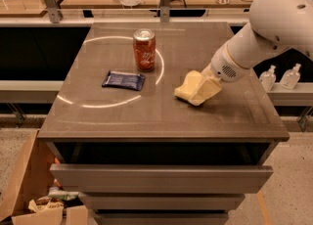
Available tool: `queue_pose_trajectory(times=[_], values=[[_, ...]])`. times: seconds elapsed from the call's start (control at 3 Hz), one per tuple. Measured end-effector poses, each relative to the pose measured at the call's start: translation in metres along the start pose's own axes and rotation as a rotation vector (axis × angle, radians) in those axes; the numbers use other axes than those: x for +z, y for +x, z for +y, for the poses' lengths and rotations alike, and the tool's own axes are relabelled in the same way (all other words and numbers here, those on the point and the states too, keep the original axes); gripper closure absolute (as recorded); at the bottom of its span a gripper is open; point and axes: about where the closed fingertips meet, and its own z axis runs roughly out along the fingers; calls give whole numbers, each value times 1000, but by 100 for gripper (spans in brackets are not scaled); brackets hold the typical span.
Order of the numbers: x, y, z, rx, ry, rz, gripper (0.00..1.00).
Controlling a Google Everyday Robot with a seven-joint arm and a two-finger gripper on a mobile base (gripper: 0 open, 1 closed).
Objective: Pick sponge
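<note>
The sponge (184, 89) is a pale yellow foam block lying on the brown table (146, 116), right of centre. My gripper (205, 90) comes down from the white arm at the upper right and sits right against the sponge's right side, covering part of it. The two pale yellow shapes merge, so I cannot tell where one ends. The sponge rests on the table top.
A red can (144, 49) stands upright left of the sponge, behind a flat dark blue packet (123, 79). Two small clear bottles (279, 77) stand on a shelf at the right. Open drawers (161, 177) are below the table top. A cardboard box (24, 185) is at the lower left.
</note>
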Motion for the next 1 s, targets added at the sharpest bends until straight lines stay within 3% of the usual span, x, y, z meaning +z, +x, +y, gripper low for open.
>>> queue_pose_trajectory(times=[0.33,0.67,1.0], values=[[-26,-25,0,-15,3,-137,96],[-68,-40,-6,-30,67,-266,100],[-68,-40,-6,-30,67,-266,100]])
